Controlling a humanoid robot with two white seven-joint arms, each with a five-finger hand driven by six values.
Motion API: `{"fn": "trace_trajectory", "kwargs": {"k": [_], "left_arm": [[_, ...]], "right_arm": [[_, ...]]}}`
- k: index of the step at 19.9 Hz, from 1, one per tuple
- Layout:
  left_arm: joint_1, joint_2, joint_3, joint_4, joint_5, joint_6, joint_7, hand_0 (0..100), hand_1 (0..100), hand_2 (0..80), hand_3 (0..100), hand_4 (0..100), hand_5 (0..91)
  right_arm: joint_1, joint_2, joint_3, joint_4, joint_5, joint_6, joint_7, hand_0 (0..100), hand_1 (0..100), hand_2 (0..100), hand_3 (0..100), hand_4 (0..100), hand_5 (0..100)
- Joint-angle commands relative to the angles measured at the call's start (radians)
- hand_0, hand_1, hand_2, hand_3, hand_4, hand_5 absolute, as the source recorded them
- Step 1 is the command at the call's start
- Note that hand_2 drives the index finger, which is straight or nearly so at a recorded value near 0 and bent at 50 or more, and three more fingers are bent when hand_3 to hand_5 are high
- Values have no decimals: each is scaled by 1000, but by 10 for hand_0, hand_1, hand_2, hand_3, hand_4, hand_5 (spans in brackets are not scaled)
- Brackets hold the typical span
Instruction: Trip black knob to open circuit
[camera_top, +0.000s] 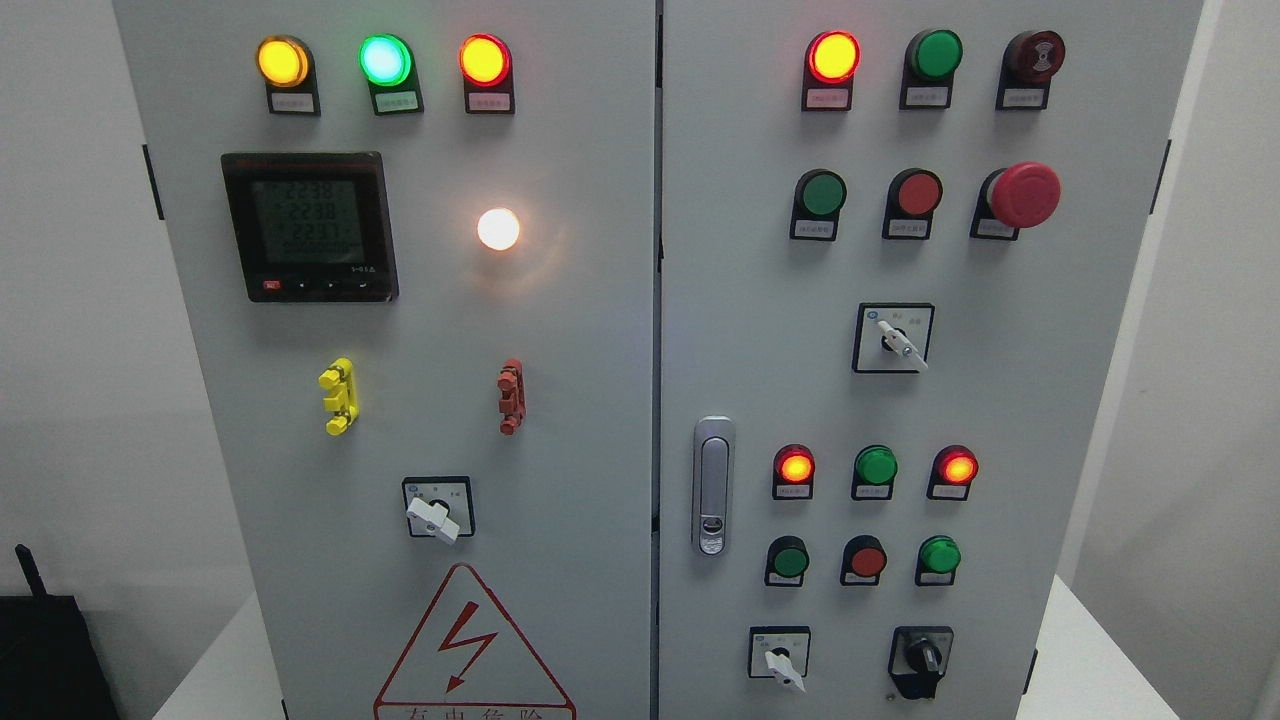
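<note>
Head view: grey two-door cabinet (600, 400), seen front on, standing on a white surface (1085, 650).
Black knob: (922, 655) bottom right of the right door, just right of a white-handled switch (783, 662); its pointer sits roughly upright.
Hands: neither robot hand appears, so whether they are open or closed cannot be told.
Right door: red lamp (833, 57) lit at top; big red mushroom button (1022, 194) below; door latch (712, 485) at the left edge.
Left door: meter (310, 226) with lit display; white lamp (498, 229) glowing beside it; warning triangle (470, 645) at the bottom.
</note>
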Motion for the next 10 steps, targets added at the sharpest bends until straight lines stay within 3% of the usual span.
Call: {"fn": "trace_trajectory", "kwargs": {"k": [1,10], "left_arm": [[0,0,0,0,-23,3,-1,120,389,0,0,0,0],[0,0,0,0,-23,5,-1,120,389,0,0,0,0]], "right_arm": [[-3,0,-3,3,-4,-2,0,0,122,0,0,0,0],[-2,0,-4,0,-4,-5,7,0,121,0,0,0,0]]}}
